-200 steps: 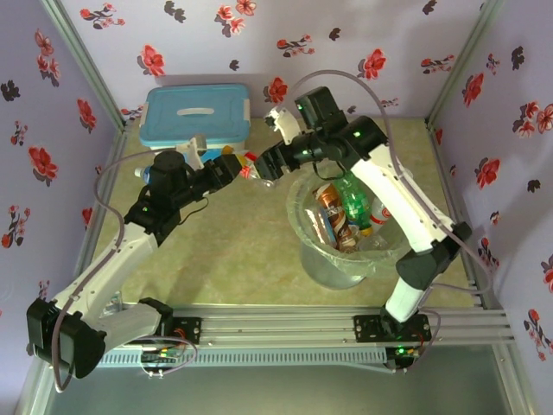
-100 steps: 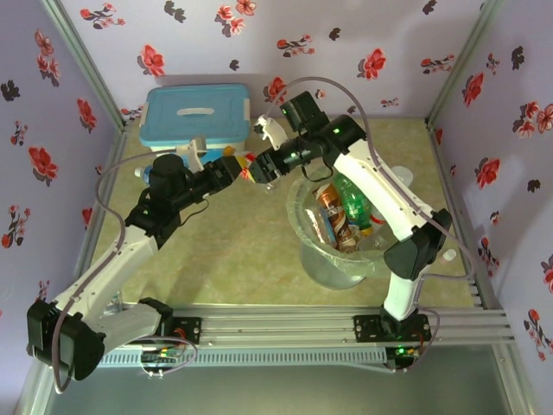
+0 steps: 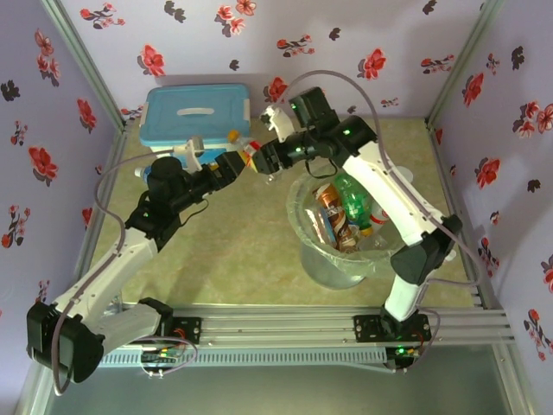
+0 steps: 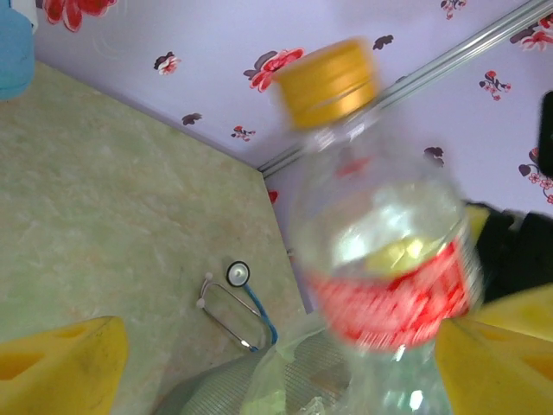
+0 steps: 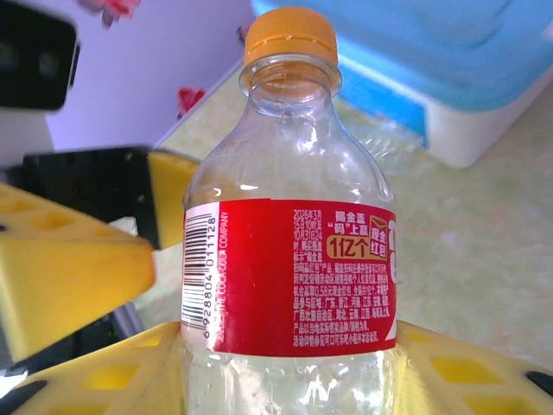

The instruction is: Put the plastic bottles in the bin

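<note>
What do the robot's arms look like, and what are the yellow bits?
Both the left arm and the right arm have white shells, black joints, green lights and a looping grey cable. The left tool and right tool each have two yellow fingers with recessed pockets.

bottle (image 5: 289, 251): clear, red-labelled, orange-capped | walls (image 3: 389, 35): lilac, red flowers

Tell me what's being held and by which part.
Right gripper holds the orange-capped, red-labelled bottle by its lower body, below the label; the jaws of the left gripper stand open.
</note>
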Available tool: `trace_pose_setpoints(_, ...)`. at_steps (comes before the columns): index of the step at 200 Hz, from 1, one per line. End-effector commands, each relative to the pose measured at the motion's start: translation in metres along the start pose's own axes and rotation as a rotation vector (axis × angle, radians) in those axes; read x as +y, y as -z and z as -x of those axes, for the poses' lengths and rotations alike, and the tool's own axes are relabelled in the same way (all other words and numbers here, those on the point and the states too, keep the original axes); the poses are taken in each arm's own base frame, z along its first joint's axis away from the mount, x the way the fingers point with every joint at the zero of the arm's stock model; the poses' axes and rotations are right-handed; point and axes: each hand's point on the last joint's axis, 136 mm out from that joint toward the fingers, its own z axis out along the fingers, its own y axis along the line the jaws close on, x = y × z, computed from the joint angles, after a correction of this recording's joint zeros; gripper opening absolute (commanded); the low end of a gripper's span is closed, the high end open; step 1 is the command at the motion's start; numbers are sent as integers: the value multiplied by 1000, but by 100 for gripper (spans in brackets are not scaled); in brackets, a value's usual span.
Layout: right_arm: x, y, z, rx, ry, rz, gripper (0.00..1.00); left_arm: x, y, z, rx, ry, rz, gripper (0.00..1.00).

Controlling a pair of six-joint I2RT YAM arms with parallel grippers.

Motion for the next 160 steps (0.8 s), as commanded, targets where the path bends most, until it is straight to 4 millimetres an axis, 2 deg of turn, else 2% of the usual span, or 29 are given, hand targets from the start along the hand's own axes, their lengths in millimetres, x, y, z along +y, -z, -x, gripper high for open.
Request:
trace_pose_setpoints(1, -9, 54, 24, -149, 18, -105, 43, 2, 11, 4, -27, -28, 17, 92)
trace_pose_setpoints(29, -28, 104, 7, -215, 5, -252, 42, 15, 16, 5, -36, -31, 69, 92)
trace_pose_setpoints(45, -35, 130, -13, -231, -14, -348, 42, 28, 15, 6, -41, -35, 121, 92)
trace_pose_setpoints(74, -34, 164, -52, -218, -85, -433, 42, 45, 8, 10, -35, -41, 182, 92)
trace_pose_setpoints(110, -29, 180, -106, -127, -166, -455, 42, 63, 3, 19, -34, -51, 243, 91)
trace_pose_setpoints(125, -33, 183, -126, -81, -193, -487, 42, 75, 3, 23, -27, -53, 282, 91)
trace_pose_setpoints(160, -44, 183, -157, -22, -231, -544, 42, 93, 4, 24, -24, -26, 329, 90)
